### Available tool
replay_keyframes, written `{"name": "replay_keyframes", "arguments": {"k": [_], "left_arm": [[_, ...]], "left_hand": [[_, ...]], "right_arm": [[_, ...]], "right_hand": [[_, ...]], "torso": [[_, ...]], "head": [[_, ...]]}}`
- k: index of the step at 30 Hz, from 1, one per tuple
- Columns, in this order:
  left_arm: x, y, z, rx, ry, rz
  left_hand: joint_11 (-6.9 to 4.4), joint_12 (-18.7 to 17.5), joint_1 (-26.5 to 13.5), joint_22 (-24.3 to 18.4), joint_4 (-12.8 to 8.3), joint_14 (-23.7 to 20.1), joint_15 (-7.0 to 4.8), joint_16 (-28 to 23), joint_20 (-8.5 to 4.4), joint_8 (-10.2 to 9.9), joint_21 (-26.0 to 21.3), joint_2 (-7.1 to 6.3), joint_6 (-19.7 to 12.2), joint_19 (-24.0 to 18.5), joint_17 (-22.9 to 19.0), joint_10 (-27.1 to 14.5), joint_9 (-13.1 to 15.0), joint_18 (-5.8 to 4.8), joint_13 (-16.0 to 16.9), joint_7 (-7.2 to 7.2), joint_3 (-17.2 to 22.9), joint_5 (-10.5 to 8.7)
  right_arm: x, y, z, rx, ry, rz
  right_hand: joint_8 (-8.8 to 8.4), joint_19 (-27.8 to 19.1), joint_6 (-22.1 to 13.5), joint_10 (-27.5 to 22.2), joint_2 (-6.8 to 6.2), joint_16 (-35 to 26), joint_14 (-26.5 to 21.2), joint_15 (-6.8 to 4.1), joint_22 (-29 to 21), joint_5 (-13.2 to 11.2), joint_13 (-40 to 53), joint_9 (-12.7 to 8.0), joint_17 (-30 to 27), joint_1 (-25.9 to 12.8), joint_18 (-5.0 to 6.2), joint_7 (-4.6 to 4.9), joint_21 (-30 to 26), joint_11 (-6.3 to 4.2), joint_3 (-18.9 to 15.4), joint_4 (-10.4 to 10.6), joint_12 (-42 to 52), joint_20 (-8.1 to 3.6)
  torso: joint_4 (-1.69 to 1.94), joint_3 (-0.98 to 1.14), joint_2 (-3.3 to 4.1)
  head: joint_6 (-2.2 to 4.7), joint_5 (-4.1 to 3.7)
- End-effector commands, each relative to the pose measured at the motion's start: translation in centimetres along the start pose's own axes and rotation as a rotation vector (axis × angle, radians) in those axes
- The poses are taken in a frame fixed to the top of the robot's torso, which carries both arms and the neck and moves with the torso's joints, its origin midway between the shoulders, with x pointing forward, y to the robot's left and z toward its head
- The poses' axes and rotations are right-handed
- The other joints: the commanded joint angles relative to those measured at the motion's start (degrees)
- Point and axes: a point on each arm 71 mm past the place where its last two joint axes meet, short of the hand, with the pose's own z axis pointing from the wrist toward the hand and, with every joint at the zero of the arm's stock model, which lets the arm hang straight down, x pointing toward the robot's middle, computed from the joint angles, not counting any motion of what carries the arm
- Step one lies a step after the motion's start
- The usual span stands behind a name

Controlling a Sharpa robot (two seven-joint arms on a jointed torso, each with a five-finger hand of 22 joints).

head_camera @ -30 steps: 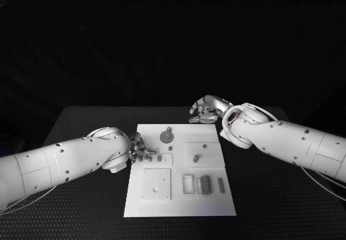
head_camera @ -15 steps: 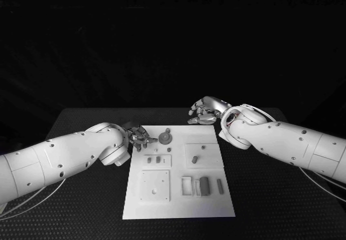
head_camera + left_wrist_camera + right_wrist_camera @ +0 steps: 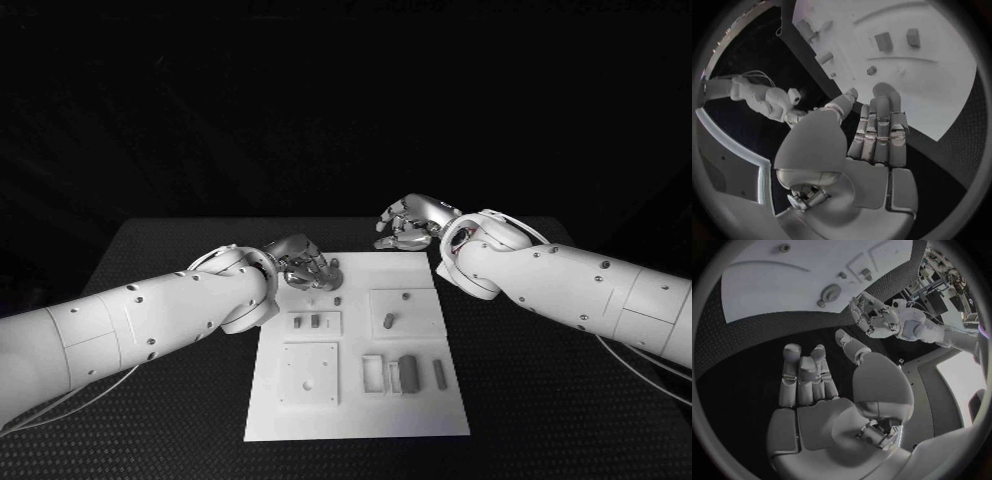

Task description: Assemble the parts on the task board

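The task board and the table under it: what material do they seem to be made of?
The task board looks like rigid white plastic with a matte finish: its surface is even, shows no glare, and has crisp raised frames and recesses. It could also be painted metal. The table seems covered with a black textured mat, perhaps rubber or foam, judging by its fine dotted grain.

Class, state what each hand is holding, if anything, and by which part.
Nothing is held. The left hand hovers open by the round part; the right hand is empty off the board.
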Motion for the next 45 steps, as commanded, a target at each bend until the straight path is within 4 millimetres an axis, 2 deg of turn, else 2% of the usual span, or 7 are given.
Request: {"name": "replay_keyframes", "arguments": {"k": [1, 5, 9, 13, 20, 31, 45], "left_arm": [[0.8, -1.7, 0.1, 0.188, -0.003, 0.284], [1.5, -2.4, 0.2, 0.249, -0.026, 0.384], [2.4, -2.8, 0.4, 0.288, -0.041, 0.460], [3.0, -3.0, 0.6, 0.300, -0.042, 0.496], [3.5, -2.7, 0.8, 0.284, -0.028, 0.512], [3.8, -2.4, 1.1, 0.267, -0.023, 0.525], [3.9, -2.2, 1.6, 0.249, -0.022, 0.535]], "left_hand": [[-0.15, -1.35, -1.74, -0.65, -2.41, 1.00, -0.24, -0.44, -0.20, -0.52, 0.04, -0.10, 0.70, 1.11, 0.26, 0.82, -0.70, 0.63, -1.00, -0.13, 1.56, -0.05], [-0.71, -3.43, -3.59, -0.10, -5.61, 4.92, -1.15, 1.43, -1.24, -0.87, 1.73, -0.43, 1.11, 5.47, 2.00, 1.27, -1.49, 1.36, -2.22, -0.11, 3.77, 0.11], [-1.32, -4.42, -4.23, 2.05, -7.30, 10.17, -2.08, 5.26, -2.29, -0.95, 5.00, -0.73, 1.39, 11.06, 4.36, 2.01, -1.89, 2.86, -2.73, -0.01, 4.96, 2.44], [-1.58, -5.35, -4.91, 4.85, -8.50, 12.83, -2.40, 8.70, -2.66, -0.93, 7.78, -1.00, 1.75, 14.18, 6.41, 2.36, -2.18, 4.14, -3.15, 0.04, 5.57, 2.75], [-1.73, -7.02, -5.73, 8.73, -8.74, 17.44, -2.58, 13.09, -2.88, -1.15, 11.57, -1.47, 1.53, 18.36, 8.68, 1.58, -2.63, 6.26, -3.88, 0.10, 6.46, 2.58], [-1.66, -8.01, -5.84, 9.40, -8.83, 19.59, -2.52, 14.64, -2.76, -1.09, 12.79, -0.76, 1.62, 19.36, 9.43, 1.06, -2.82, 7.14, -4.57, 0.25, 7.57, 2.83], [-1.61, -8.06, -6.06, 9.33, -8.70, 20.90, -2.47, 15.18, -2.66, -0.84, 13.53, 0.16, 2.05, 19.91, 9.69, 1.44, -2.84, 7.61, -4.97, 0.40, 8.21, 3.17]], "right_arm": [[0.0, 0.1, 0.0, -0.009, 0.000, 0.002], [0.1, 0.2, 0.1, -0.012, 0.000, 0.003], [0.1, 0.3, 0.1, -0.014, 0.001, 0.004], [0.1, 0.4, 0.1, -0.015, 0.003, 0.004], [0.2, 0.5, 0.1, -0.017, 0.005, 0.005], [0.2, 0.7, -0.1, -0.024, 0.004, 0.007], [0.1, 0.7, -0.1, -0.026, 0.002, 0.008]], "right_hand": [[-0.18, -0.23, -0.10, -0.42, 0.05, -0.20, -0.41, -0.05, 0.36, 0.02, -0.32, -0.06, -0.05, -0.38, 0.82, 0.57, -0.36, 0.05, 0.12, 0.22, -0.37, -0.29], [-0.18, -0.24, -0.10, -0.38, 0.06, -0.22, -0.42, -0.05, 0.37, 0.02, -0.49, -0.07, -0.07, -0.38, 0.82, 0.57, -0.37, 0.05, 0.13, 0.22, -0.51, -0.29], [-0.18, -0.24, -0.11, -0.34, 0.08, -0.23, -0.43, -0.05, 0.37, 0.02, -0.57, -0.07, -0.08, -0.36, 0.82, 0.57, -0.38, 0.05, 0.14, 0.22, -0.57, -0.28], [-0.18, -0.24, -0.11, -0.32, 0.09, -0.23, -0.43, -0.05, 0.37, 0.02, -0.61, -0.07, -0.08, -0.36, 0.82, 0.57, -0.38, 0.05, 0.15, 0.21, -0.60, -0.28], [-0.17, -0.24, -0.10, -0.28, 0.12, -0.23, -0.43, -0.05, 0.37, 0.02, -0.66, -0.07, -0.09, -0.36, 0.82, 0.56, -0.38, 0.05, 0.15, 0.22, -0.63, -0.28], [-0.17, -0.23, -0.09, -0.23, 0.12, -0.23, -0.42, -0.05, 0.38, 0.01, -0.71, -0.07, -0.09, -0.36, 0.82, 0.56, -0.38, 0.04, 0.14, 0.21, -0.65, -0.28], [-0.18, -0.21, -0.11, -0.18, 0.12, -0.22, -0.42, -0.05, 0.38, 0.01, -0.79, -0.08, -0.10, -0.35, 0.82, 0.56, -0.39, 0.04, 0.14, 0.20, -0.69, -0.28]], "torso": [[-0.06, 0.06, 0.04], [-0.05, 0.15, 0.05], [-0.08, 0.08, 0.08], [-0.08, 0.03, 0.11], [-0.07, 0.05, 0.14], [0.00, 0.01, 0.24], [0.13, 0.11, 0.64]], "head": [[-0.04, 0.04], [0.21, 0.07], [0.30, -0.09], [0.18, -0.19], [-0.06, -0.38], [-0.32, -0.66], [-0.55, -0.73]]}}
